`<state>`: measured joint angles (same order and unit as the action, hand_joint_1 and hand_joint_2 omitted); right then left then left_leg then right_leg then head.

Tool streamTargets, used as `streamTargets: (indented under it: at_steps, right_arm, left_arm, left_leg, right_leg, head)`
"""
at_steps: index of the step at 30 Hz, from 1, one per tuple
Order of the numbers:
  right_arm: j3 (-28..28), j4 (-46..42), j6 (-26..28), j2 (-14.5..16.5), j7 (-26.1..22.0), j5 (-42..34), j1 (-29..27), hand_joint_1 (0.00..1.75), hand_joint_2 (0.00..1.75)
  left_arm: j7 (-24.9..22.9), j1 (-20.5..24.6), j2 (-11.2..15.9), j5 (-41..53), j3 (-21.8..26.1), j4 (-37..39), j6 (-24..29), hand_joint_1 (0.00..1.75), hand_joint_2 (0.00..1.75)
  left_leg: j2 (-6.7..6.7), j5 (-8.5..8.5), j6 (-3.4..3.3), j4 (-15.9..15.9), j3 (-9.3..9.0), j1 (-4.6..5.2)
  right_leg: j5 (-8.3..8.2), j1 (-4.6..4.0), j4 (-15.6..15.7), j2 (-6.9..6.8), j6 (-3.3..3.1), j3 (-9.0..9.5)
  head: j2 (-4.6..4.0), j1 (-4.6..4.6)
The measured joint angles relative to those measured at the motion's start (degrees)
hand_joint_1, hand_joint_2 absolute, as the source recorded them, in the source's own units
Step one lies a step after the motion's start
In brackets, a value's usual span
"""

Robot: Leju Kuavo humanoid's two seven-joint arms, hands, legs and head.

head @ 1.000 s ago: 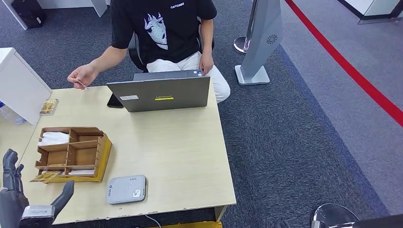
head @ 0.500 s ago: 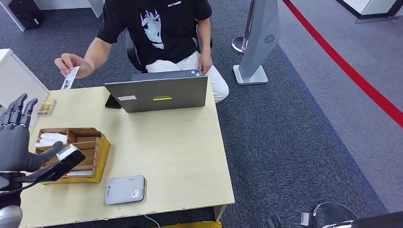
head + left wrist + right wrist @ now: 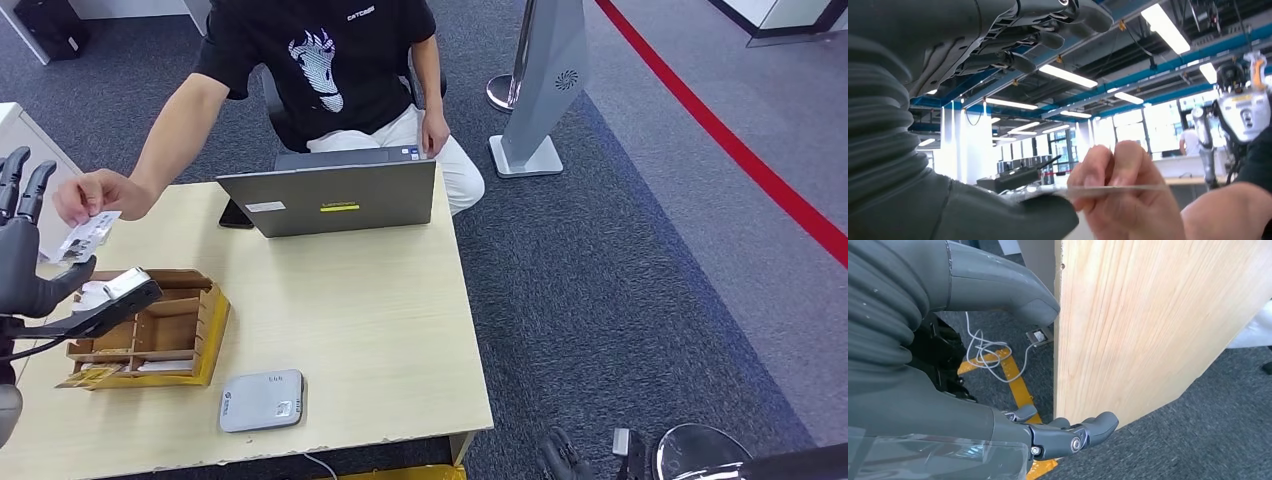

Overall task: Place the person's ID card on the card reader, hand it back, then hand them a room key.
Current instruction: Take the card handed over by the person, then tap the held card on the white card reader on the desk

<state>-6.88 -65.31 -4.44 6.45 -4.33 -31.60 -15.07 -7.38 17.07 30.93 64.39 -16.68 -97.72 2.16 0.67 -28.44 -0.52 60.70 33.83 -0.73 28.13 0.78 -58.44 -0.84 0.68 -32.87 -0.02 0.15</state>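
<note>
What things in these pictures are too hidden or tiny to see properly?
- ID card: its print is too small in the head view, and it is edge-on in the left wrist view.
- Laptop: the screen faces away.
- Left hand: cut off by the picture's edge.
- Wooden organizer: the left arm partly covers it.

You see bright, even light on the table (image 3: 380, 330), with soft, faint shadows. Long ceiling lamps (image 3: 1163, 27) glare white in the left wrist view. The person's hand (image 3: 1128, 200) there looks blurry.

Matt pale wood-grain table (image 3: 380, 320), wooden organiser (image 3: 180, 330), smooth grey plastic card reader (image 3: 262, 400).
</note>
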Motion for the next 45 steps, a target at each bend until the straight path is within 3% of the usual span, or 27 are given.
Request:
streamTargets:
  at_steps: [3, 17, 23, 28, 35, 45]
  right_arm:
    - [1.14, 0.02, 0.98, -0.52, -0.38, -0.36, -0.01, 0.0, 1.75]
    - [3.59, -1.29, 3.18, -1.77, -0.12, -0.92, -0.31, 0.0, 1.75]
    - [3.67, -1.95, 3.62, -1.86, -0.47, -0.98, -0.83, 0.0, 1.75]
    - [3.36, -3.93, 4.22, -1.81, 0.09, -0.69, -1.99, 0.0, 1.75]
    - [1.58, -5.81, 4.05, -1.07, 1.06, 0.53, -2.66, 0.0, 1.75]
    - [0.72, -6.1, 2.89, -0.72, 1.69, 1.43, -2.14, 0.0, 1.75]
  left_arm:
    - [0.46, -0.65, 0.02, -0.69, 0.01, -0.09, 2.54, 1.75, 1.75]
    - [1.71, -4.25, -0.53, -2.82, 1.37, -1.29, 3.88, 1.75, 1.75]
    - [4.69, -9.15, -2.62, -5.99, 2.88, -3.79, 6.9, 1.75, 1.75]
    - [7.68, -17.11, -5.88, -6.83, 2.94, -8.08, 9.09, 1.75, 1.75]
    - [7.45, -26.82, -9.39, -7.52, -0.93, -9.26, 9.39, 1.75, 1.75]
    - [3.42, -28.81, -10.59, -7.32, -7.89, -4.15, 7.89, 1.75, 1.75]
  left_leg:
    - [0.0, 0.0, 0.0, 0.0, 0.01, 0.0]
    - [0.01, 0.0, 0.01, -0.01, 0.01, 0.0]
    - [0.04, -0.02, 0.0, -0.02, 0.03, 0.02]
    - [0.12, -0.1, 0.02, -0.02, 0.05, 0.04]
    - [0.17, -0.15, -0.06, -0.02, 0.07, 0.06]
    - [0.16, -0.15, -0.06, -0.02, 0.06, 0.05]
  right_leg:
    - [0.0, 0.0, 0.0, 0.0, 0.0, 0.0]
    - [0.0, 0.0, 0.0, 0.01, 0.0, -0.01]
    - [0.01, 0.01, 0.02, 0.02, 0.01, -0.02]
    - [0.03, 0.03, 0.05, 0.1, 0.02, -0.07]
    - [0.07, 0.04, 0.06, 0.12, 0.07, -0.12]
    - [0.06, 0.03, 0.04, 0.11, 0.08, -0.09]
  head:
    - [0.0, 0.0]
    - [0.0, -0.01]
    - [0.0, -0.01]
    - [0.0, -0.04]
    - [0.0, -0.1]
    - [0.0, -0.1]
